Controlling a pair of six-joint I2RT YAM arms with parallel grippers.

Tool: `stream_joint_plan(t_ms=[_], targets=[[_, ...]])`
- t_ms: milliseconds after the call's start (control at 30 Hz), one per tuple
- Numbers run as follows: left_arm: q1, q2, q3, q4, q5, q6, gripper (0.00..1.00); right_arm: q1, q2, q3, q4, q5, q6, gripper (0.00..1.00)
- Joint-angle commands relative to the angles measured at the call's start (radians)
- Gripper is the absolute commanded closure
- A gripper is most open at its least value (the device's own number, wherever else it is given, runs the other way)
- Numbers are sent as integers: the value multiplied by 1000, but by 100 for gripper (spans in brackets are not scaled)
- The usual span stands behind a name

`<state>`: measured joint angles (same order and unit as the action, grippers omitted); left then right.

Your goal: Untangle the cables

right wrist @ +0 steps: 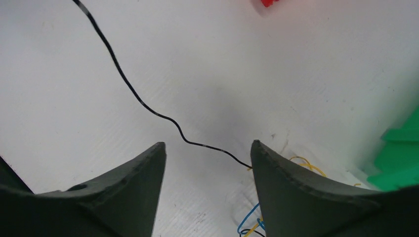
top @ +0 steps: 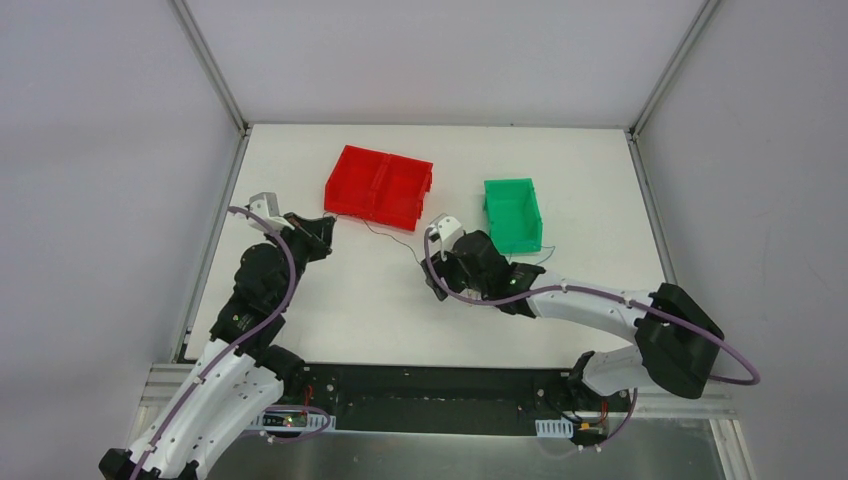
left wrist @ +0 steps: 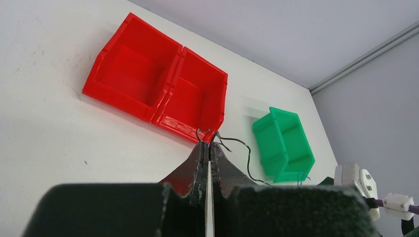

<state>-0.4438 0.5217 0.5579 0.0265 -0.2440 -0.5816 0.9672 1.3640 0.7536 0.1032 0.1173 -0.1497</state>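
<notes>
Two cables (right wrist: 248,217), yellow and blue, lie half-hidden behind the right pincer (right wrist: 207,143).

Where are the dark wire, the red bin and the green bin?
dark wire (right wrist: 132,89), right wrist view, its middle stretch.
red bin (top: 365,212), top view, its near wall.
green bin (top: 518,243), top view, its near wall.

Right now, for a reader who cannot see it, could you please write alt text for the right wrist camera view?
The right gripper stands open above the white table, and a thin dark cable runs from the upper left into the gap between its fingers. A yellow cable and a blue cable curl at lower right, near a green bin.
</notes>
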Motion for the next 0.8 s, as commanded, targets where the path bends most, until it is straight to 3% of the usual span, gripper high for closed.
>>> stream_joint_plan(t_ms=[0, 200, 233, 400, 467, 567, 667, 767], targets=[[4, 9, 0, 51, 17, -11, 100, 30, 25, 62, 84, 27, -36, 38], [4, 80, -14, 106, 74, -51, 100, 50, -25, 53, 100, 12, -3, 95], [4, 96, -7, 106, 87, -52, 100, 51, -47, 46, 102, 9, 16, 100], [4, 172, 14, 109, 124, -59, 98, 51, -192, -33, 171, 30, 73, 100], [4, 204, 24, 118, 167, -58, 82, 51, -255, -61, 190, 55, 94, 100], [4, 262, 48, 149, 293, -32, 45, 48, -331, -94, 203, 90, 120, 100], [4, 328, 76, 196, 429, -21, 30, 43, -390, -111, 203, 103, 147, 100], [4, 394, 83, 296, 597, -7, 24, 41, -437, -126, 201, 118, 181, 100]])
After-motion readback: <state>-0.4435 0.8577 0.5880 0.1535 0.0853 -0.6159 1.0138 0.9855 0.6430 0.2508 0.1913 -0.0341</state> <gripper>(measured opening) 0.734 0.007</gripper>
